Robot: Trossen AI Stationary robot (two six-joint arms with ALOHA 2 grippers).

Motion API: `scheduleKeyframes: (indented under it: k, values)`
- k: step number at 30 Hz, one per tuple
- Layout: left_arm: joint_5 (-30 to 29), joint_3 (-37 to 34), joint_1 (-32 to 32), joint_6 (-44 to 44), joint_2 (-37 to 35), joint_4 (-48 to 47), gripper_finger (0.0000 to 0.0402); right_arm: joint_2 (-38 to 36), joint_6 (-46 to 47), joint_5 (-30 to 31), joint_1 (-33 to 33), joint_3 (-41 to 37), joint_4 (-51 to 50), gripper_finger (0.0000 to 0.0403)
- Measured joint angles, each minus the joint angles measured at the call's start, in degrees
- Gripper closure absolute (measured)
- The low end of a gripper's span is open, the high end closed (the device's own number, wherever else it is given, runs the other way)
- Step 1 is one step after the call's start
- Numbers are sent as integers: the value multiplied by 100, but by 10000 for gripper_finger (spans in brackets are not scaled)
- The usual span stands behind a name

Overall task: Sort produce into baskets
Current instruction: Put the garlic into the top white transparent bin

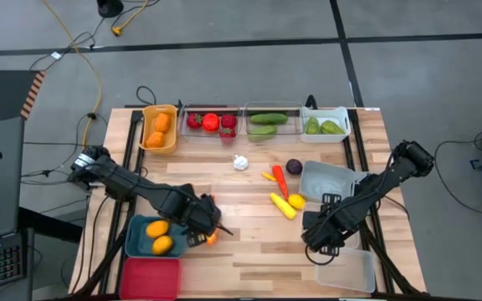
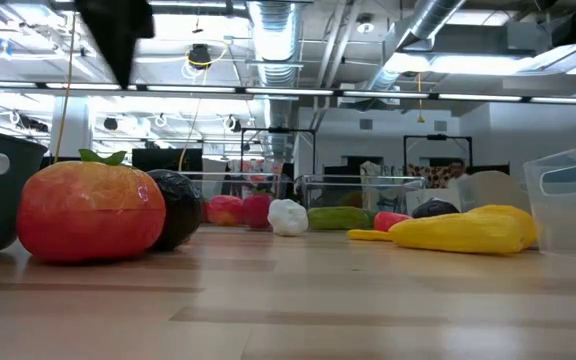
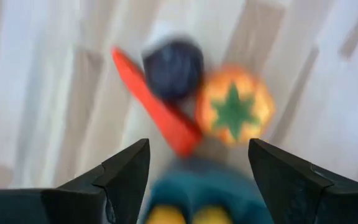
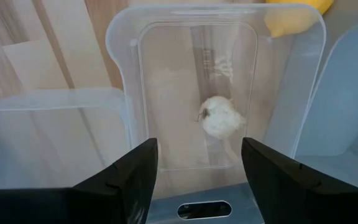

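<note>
left gripper (image 3: 197, 180) open over tomato (image 3: 235, 112) | right gripper (image 4: 197, 180) open over clear bin (image 4: 185, 37) holding garlic (image 4: 221, 118)

This is a robotics lab or industrial workspace. The low view looks across the wooden table (image 2: 298, 290) into a large open hall with exposed ceiling ducts (image 2: 278, 30), pipes and strip lighting, with workstations and equipment racks far behind. From above, the table stands on a grey concrete floor (image 1: 224, 21) marked with dark lines, a yellow cable (image 1: 82, 50) trailing over it, and a hazard-striped edge (image 1: 30, 92) at the left.
</note>
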Motion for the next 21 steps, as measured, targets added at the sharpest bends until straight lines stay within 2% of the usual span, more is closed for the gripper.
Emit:
scheduleKeyframes:
  k: [9, 16, 21]
  values:
    - [-1085, 0, 740, 910, 6, 1137, 141, -1, -7, 0, 0, 0, 0, 142]
    - [-1485, 0, 1420, 1548, 11, 2144, 141, -2, -5, 0, 0, 0, 7, 143]
    - [-1820, 0, 1794, 1546, 17, 2279, 141, -2, 4, 0, 0, 0, 23, 143]
